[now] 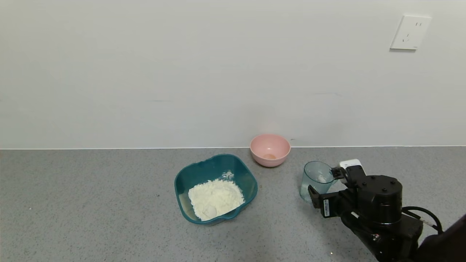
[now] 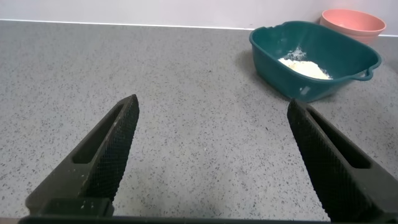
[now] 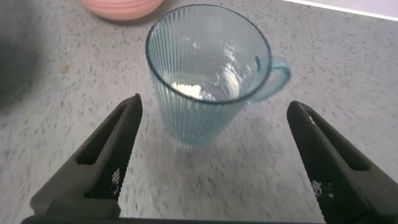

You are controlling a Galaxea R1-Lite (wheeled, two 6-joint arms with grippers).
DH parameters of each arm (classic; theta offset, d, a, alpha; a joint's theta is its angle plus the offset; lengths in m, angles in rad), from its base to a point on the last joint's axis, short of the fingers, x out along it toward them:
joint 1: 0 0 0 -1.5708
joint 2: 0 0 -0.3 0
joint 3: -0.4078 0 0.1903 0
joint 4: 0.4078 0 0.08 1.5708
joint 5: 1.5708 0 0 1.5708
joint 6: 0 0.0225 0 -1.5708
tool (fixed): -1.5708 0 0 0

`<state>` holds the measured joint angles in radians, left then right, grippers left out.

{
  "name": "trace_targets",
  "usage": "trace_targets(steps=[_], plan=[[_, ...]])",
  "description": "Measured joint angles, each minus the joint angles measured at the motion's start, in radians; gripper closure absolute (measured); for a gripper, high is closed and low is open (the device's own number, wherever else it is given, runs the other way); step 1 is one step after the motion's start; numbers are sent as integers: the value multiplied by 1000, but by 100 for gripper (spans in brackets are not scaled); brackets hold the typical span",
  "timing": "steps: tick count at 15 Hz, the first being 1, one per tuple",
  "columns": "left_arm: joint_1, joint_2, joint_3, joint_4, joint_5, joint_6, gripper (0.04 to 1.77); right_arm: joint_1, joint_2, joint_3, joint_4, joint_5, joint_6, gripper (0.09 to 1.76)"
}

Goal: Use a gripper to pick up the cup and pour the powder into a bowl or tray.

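Gripper (image 3: 211,162) (right) wide open, holding nothing, straddling cup (image 3: 205,81) on the surface, right of basin (image 1: 215,188). Cup looks light, thin, slick; grip mid-body, clear of handle. Left gripper (image 2: 211,162) open, idle.

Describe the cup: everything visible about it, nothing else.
The cup is translucent pale blue-green plastic with fine vertical ribs, tapering toward its base, with a small loop handle on one side. It stands upright on the grey speckled counter, right of the teal basin and the pink bowl. A little white powder remains inside. The right gripper is open, its fingers either side of the cup and not visibly touching it.
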<state>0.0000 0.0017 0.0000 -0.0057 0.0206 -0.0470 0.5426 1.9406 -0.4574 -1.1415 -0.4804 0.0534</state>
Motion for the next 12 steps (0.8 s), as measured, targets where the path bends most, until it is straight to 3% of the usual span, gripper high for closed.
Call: trace_targets(steps=[6, 10, 12], plan=[[0, 0, 0, 0, 0, 0, 9, 65, -420, -15, 549, 0, 3, 15], [0, 0, 0, 0, 0, 0, 9, 100, -736, -103, 1003, -1, 4, 15], [0, 0, 0, 0, 0, 0, 9, 106, -875, -160, 1160, -2, 5, 15]])
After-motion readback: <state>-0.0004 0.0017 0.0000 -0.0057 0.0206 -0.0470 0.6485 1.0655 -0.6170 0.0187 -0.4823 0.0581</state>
